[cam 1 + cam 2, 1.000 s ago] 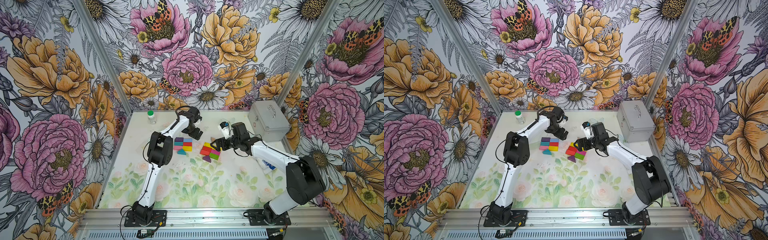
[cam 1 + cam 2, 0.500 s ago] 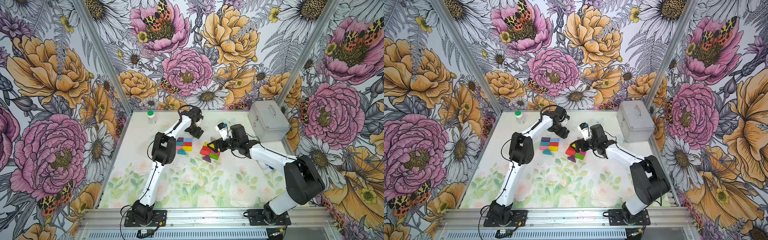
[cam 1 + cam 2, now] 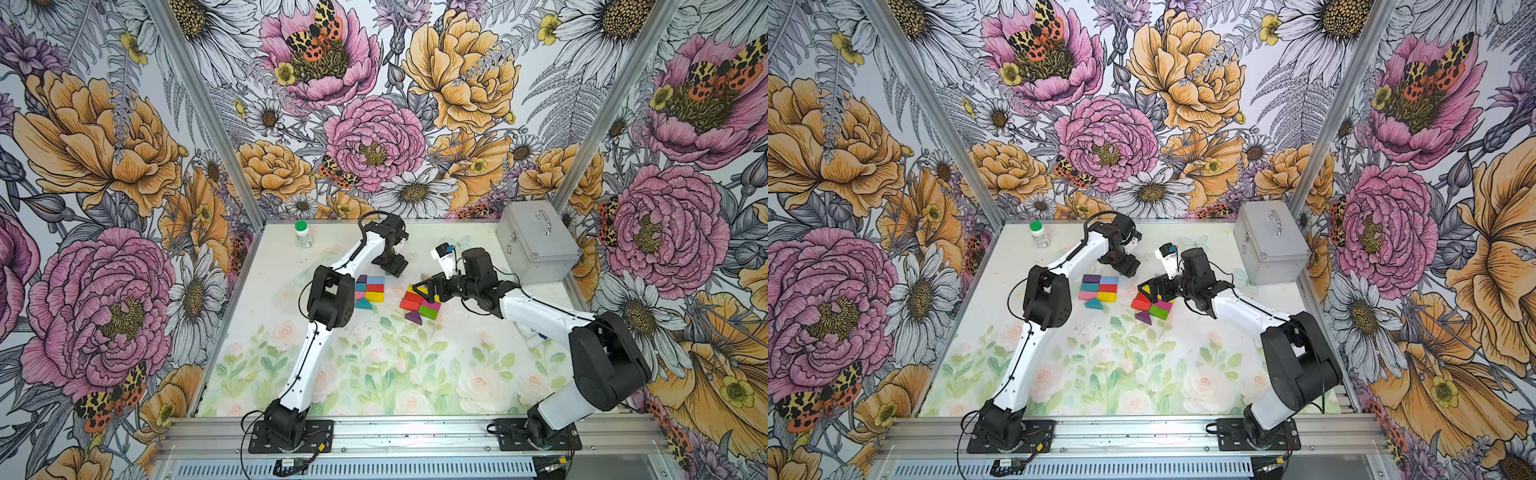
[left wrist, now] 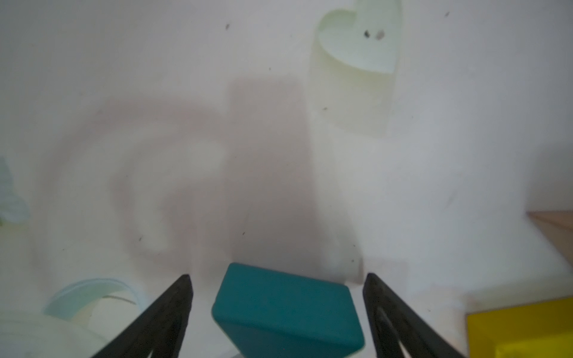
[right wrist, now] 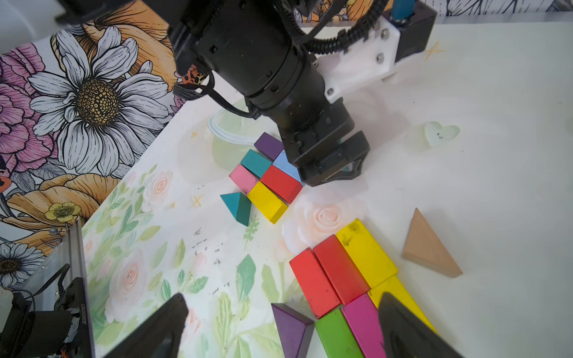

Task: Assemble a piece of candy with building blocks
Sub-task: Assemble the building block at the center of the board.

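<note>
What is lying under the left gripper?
A teal block sits between the open fingers of the left gripper, with a gap on each side. In both top views the gripper mostly covers it.

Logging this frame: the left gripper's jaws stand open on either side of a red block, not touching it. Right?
The colour is wrong: teal, not red. The left wrist view shows the left gripper open on either side of the teal block, not touching it.
</note>
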Action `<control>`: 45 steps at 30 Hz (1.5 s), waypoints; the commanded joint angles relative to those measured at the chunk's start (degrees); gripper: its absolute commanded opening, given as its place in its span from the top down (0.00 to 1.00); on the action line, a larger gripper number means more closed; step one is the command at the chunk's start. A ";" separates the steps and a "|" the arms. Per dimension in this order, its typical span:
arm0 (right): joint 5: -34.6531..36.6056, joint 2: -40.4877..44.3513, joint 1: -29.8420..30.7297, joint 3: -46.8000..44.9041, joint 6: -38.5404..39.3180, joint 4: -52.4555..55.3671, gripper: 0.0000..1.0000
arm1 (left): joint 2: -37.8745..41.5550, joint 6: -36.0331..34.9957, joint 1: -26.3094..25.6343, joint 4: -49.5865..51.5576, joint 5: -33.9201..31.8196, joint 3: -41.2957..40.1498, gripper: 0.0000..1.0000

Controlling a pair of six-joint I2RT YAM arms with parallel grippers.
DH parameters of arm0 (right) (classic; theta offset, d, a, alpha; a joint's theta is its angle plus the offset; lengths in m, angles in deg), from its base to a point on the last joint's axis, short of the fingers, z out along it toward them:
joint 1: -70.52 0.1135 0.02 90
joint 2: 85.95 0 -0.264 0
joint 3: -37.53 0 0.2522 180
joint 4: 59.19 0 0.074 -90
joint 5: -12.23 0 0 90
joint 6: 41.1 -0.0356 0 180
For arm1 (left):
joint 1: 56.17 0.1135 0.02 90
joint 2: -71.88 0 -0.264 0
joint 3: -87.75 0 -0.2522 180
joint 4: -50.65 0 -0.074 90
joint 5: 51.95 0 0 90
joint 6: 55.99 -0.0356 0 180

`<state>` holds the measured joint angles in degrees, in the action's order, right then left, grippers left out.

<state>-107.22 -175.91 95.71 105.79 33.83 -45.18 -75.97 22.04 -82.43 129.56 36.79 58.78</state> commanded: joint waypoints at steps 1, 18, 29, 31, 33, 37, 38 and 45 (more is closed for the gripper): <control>-0.46 1.23 0.41 -0.25 -0.49 -1.83 0.03 | -1.64 0.36 0.56 0.22 1.17 1.94 0.14; -0.54 0.56 0.43 0.34 -0.66 -1.83 0.03 | -2.58 0.98 0.69 0.24 1.10 3.13 0.26; -0.57 0.57 0.39 0.25 -0.93 -2.10 0.03 | -3.14 1.40 0.63 0.10 0.86 4.31 0.30; -0.59 0.61 0.34 0.21 -0.93 -2.10 0.03 | -3.15 1.33 0.71 0.16 0.82 4.28 0.31; -0.57 0.58 0.30 0.26 -0.93 -2.10 0.03 | -3.08 1.42 0.79 0.16 0.70 4.04 0.32; -0.58 0.48 0.30 0.38 -0.93 -2.10 0.03 | -2.79 1.46 0.83 0.16 0.56 3.39 0.36; -0.59 0.39 0.30 0.43 -0.93 -2.10 0.03 | -2.71 1.51 0.76 0.15 0.51 3.26 0.36; -1.09 0.43 0.30 0.36 -1.34 -2.10 0.03 | -2.55 1.77 0.54 0.15 -0.54 2.86 0.38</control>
<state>-107.64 -175.91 95.73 105.79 33.24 -45.75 -77.72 23.60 -82.19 129.67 36.97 61.56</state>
